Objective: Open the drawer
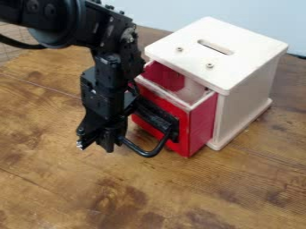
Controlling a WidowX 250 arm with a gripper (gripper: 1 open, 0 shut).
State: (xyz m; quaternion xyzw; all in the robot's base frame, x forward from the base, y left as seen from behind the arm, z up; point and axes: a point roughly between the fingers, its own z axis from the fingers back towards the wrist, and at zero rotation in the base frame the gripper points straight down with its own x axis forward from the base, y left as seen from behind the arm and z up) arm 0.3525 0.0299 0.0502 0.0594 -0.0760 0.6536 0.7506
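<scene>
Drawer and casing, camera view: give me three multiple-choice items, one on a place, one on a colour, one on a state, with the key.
1. Where is the gripper?
A) On top of the casing
B) At the handle, in front of the drawer
C) Behind the casing

2. What colour is the drawer's front panel?
A) Red
B) Blue
C) Yellow

3. How does the drawer stand?
A) Fully shut
B) Out of the casing altogether, lying apart
C) Partly pulled out

Key:
1 B: the gripper is down beside the black looped handle, on the drawer's front side.
2 A: the panel shows red around the black bracket.
3 C: the drawer juts from the white casing, its red inside showing.
</scene>
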